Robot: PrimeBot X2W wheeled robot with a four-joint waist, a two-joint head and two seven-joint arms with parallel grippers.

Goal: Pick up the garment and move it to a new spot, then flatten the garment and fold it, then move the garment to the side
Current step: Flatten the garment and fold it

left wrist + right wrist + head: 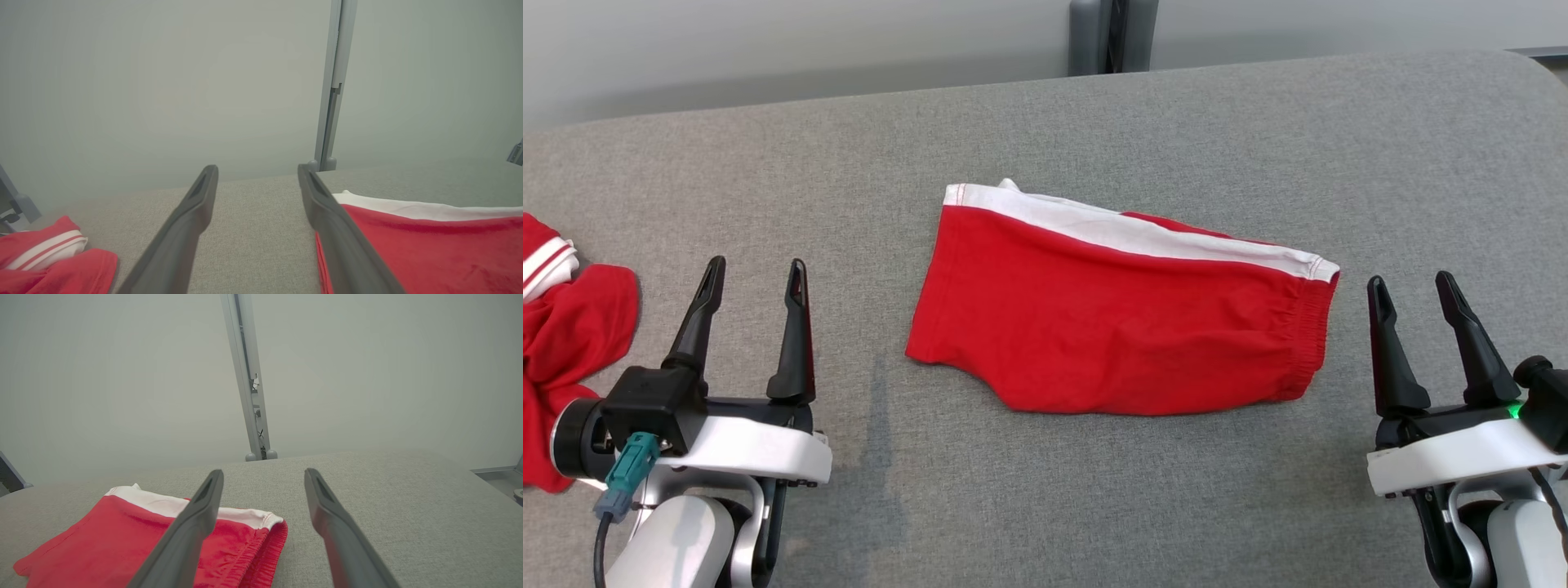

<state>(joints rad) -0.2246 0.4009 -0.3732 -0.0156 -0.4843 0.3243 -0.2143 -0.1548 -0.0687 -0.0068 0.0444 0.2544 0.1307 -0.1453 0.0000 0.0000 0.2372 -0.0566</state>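
**Folded shorts lie flat between two waiting grippers**

The red jersey shorts (1123,322), with a white band along their far edge and a gathered elastic waist at the robot's right, lie in the middle of the grey woven table cover (1045,506). They look doubled, one leg over the other, and the cloth is smooth with almost no wrinkles. From this I judge that the flattening and the folding are done, and that only the move to the side is left.

The left gripper (756,265) stands near the leg-opening end and the right gripper (1411,280) just beside the waistband, each apart from the cloth. Both have their two dark fingers spread wide and hold nothing. This placing seems reasonable: with one gripper at each short end, both ends can be pinched together, so the fold does not open when the garment is lifted. In the wrist views the fingers point level, well above the table, so they would have to come down before a slide under the edge of the cloth.

At the robot's far left a crumpled red garment with white stripes (568,327) lies in a heap, partly behind the left wrist. I cannot tell if it is a finished piece or one that waits. It takes space there, so the right side appears the safer destination.
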